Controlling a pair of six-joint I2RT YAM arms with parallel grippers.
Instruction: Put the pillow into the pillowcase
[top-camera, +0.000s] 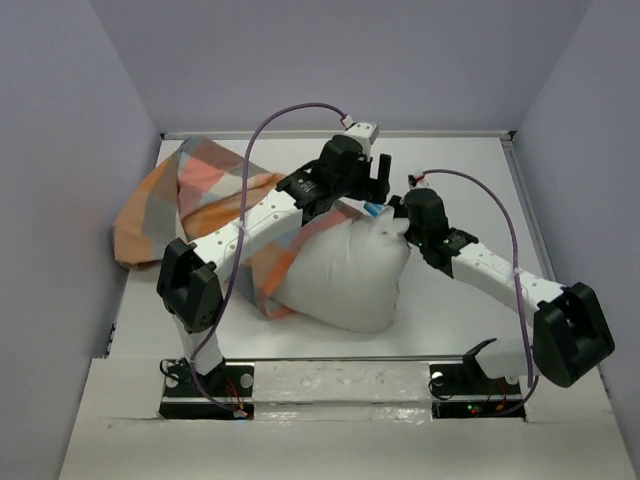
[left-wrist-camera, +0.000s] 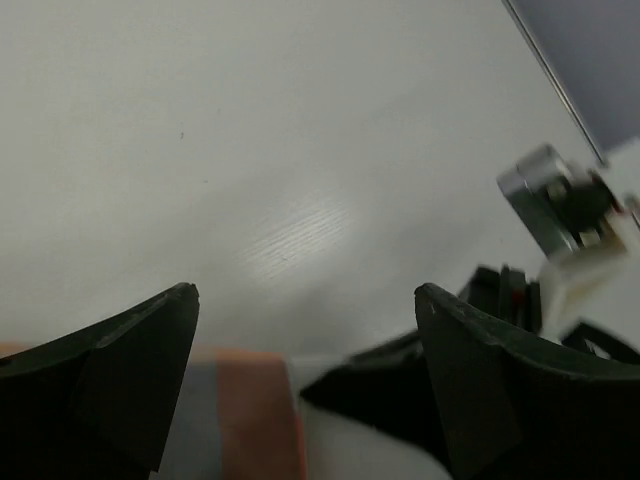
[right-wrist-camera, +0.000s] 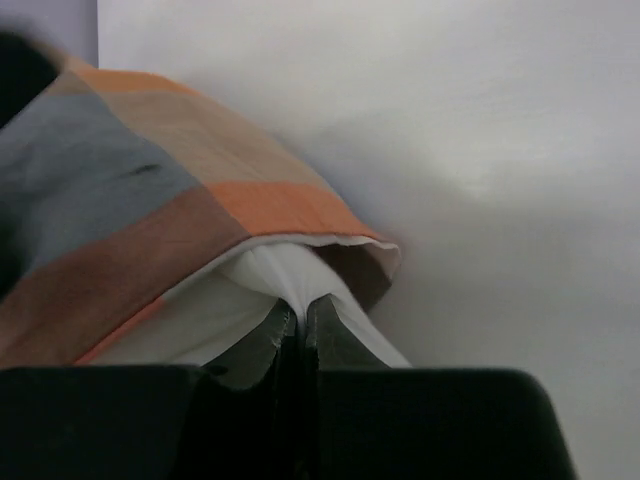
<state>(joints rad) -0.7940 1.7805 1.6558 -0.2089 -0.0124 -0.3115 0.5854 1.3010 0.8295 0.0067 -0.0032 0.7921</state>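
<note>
The white pillow (top-camera: 345, 280) lies mid-table, its left part inside the checked orange, peach and blue pillowcase (top-camera: 190, 195), whose loose end trails to the back left. My right gripper (top-camera: 400, 225) is shut on the pillow's upper right corner. In the right wrist view its closed fingertips (right-wrist-camera: 300, 305) pinch white pillow fabric (right-wrist-camera: 250, 285) just under the pillowcase hem (right-wrist-camera: 300, 215). Just behind that corner hovers my left gripper (top-camera: 375, 180). Its jaws stand wide open (left-wrist-camera: 305, 290) and hold nothing, with a strip of pillowcase (left-wrist-camera: 240, 420) and some pillow (left-wrist-camera: 350, 450) below them.
Grey walls enclose the white table (top-camera: 460, 170) at the back and both sides. Purple cables loop over both arms. The right arm's wrist (left-wrist-camera: 560, 205) shows close beside the left gripper in the left wrist view.
</note>
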